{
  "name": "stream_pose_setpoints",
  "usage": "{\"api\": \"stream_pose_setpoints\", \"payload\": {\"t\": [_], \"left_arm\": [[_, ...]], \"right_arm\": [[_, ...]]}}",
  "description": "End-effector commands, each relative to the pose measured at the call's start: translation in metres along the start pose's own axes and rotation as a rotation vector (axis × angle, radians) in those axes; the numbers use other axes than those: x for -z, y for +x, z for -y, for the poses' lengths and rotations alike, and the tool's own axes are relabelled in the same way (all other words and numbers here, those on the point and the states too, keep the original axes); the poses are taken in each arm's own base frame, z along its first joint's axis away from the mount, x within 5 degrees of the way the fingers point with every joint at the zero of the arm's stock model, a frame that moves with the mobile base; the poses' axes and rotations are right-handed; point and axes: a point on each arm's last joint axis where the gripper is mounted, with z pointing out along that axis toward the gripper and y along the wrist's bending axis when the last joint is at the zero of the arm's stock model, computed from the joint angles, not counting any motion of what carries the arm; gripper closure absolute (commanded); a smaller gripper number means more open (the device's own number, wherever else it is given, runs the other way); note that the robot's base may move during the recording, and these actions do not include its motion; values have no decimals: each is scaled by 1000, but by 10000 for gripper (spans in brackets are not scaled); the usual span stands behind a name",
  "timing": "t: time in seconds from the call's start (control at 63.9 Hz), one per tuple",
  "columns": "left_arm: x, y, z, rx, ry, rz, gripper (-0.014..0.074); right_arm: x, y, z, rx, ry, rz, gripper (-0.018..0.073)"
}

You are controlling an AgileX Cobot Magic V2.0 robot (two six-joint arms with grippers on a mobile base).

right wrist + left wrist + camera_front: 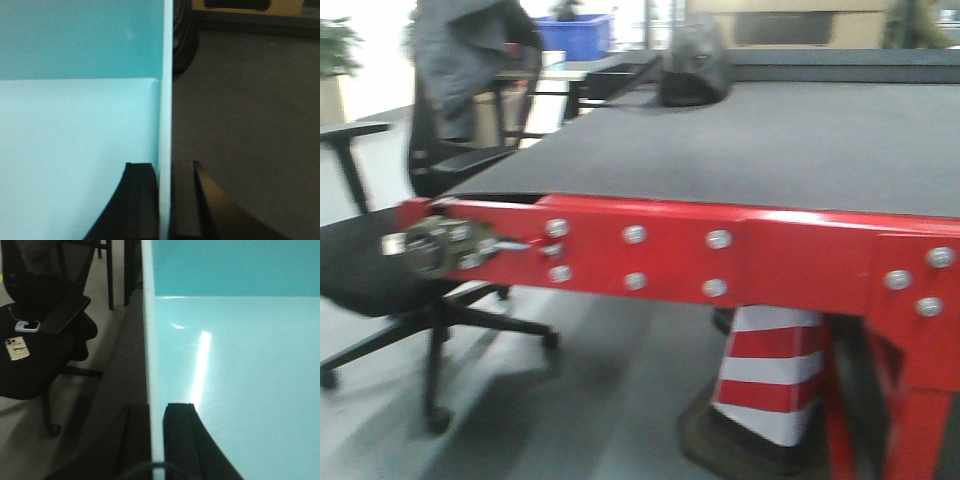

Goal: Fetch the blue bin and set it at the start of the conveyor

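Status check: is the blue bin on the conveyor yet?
Done: the blue bin is fetched. The left gripper and right gripper are each shut on a side wall.
In hand: the carry. The right wrist view shows the conveyor start beside the bin. The left wrist view shows floor and an office chair.
Left: set it down and release. I cannot tell whether it touches the belt.

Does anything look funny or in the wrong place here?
Yes: a dark, rounded, helmet-like lump sits on the wide grey conveyor belt, far end. A red-and-white striped traffic cone stands tucked under its red metal frame.
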Motion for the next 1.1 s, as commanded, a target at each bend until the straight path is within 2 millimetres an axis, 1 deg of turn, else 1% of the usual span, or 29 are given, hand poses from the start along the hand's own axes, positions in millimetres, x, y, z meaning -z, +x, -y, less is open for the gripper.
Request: {"api": "stream_pose_setpoints", "payload": {"t": [0.0, 0.172, 1.08], "left_arm": [[11, -8, -2, -8, 9, 65, 708], [11, -8, -2, -8, 9, 65, 708], [11, -8, -2, -8, 9, 65, 708]], "right_arm": [[7, -8, 5, 24, 17, 58, 721], [7, -7, 3, 7, -5, 48, 721], [7, -7, 3, 7, -5, 48, 721]]}}
